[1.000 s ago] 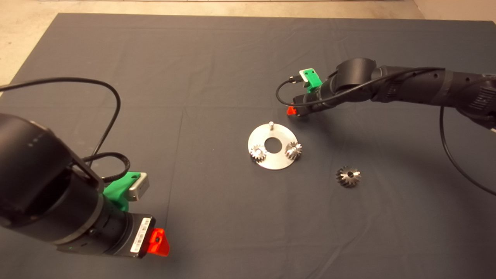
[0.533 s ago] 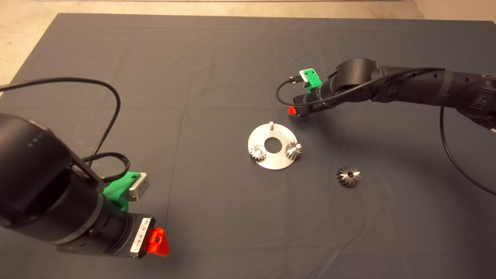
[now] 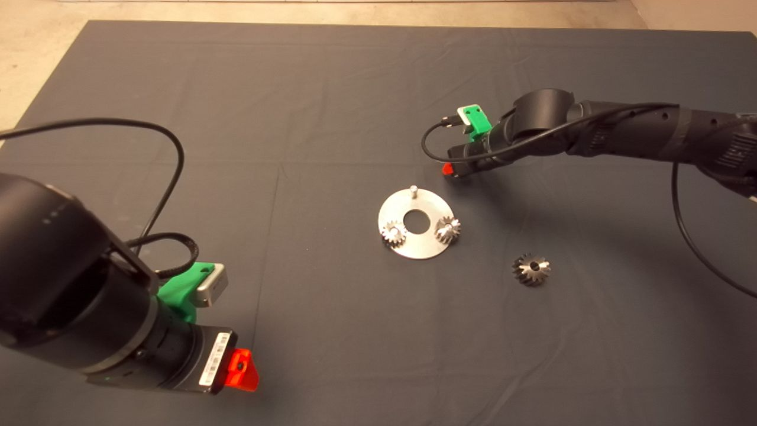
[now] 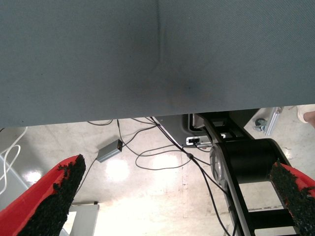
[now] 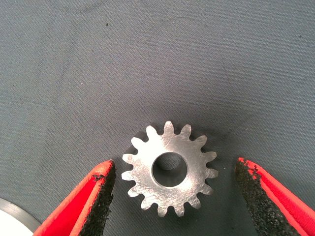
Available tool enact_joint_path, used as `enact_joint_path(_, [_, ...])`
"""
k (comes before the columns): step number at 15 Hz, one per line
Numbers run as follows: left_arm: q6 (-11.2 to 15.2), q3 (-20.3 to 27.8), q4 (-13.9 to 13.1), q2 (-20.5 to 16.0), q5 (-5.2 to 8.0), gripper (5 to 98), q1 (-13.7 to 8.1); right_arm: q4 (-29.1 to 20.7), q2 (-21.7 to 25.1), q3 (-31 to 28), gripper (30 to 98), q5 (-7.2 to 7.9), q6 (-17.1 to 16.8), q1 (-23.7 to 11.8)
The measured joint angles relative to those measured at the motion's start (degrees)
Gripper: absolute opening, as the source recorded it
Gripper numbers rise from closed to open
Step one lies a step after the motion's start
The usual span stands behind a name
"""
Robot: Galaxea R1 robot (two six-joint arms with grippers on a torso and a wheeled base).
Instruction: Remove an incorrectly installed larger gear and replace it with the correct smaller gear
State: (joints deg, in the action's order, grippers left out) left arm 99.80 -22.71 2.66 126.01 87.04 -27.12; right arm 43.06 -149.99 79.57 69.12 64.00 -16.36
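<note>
The smaller gear [image 5: 169,169] lies flat on the mat with its straight teeth and centre hole facing up, between the spread fingers of my right gripper [image 5: 174,166], which is open and not touching it. In the head view that gripper [image 3: 452,170] hangs just behind the round steel plate [image 3: 421,245] and hides this gear. The larger gear [image 3: 531,269], with flared teeth, lies on the mat to the right of the plate. My left gripper [image 3: 239,370] is parked at the lower left, open [image 4: 172,196] with nothing in it.
On the plate stand two bright small gears [image 3: 393,232] [image 3: 447,229] and a bare pin [image 3: 414,190] at its far edge, around a centre hole. An edge of the plate [image 5: 15,216] shows beside the right gripper. Below the mat's edge the left wrist view shows cables on the floor.
The right gripper has closed very slightly around the smaller gear. Gears, plate and left arm have not moved.
</note>
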Motion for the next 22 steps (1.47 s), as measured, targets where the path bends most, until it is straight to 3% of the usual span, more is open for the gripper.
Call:
enact_joint_path(5, [0.0, 0.0, 0.0, 0.0, 0.00, 97.6, 0.1, 0.0, 0.0, 0.0, 56.8, 0.00, 0.0, 0.0])
enact_joint_path(8, [0.0, 0.0, 0.0, 0.0, 0.00, 97.6, 0.1, 0.0, 0.0, 0.0, 56.3, 0.01, 0.0, 0.0])
enact_joint_path(10, [0.0, 0.0, 0.0, 0.0, 0.00, 97.6, 0.1, 0.0, 0.0, 0.0, 51.0, -0.07, 0.0, 0.0])
enact_joint_path(12, [0.0, 0.0, 0.0, 0.0, 0.00, 97.6, 0.1, 0.0, 0.0, 0.0, 50.3, -0.11, 0.0, 0.0])
enact_joint_path(13, [0.0, 0.0, 0.0, 0.0, 0.00, 97.6, 0.1, 0.0, 0.0, 0.0, 46.2, -0.16, 0.0, 0.0])
enact_joint_path(22, [0.0, 0.0, 0.0, 0.0, 0.00, 97.6, 0.1, 0.0, 0.0, 0.0, 42.6, -0.13, 0.0, 0.0])
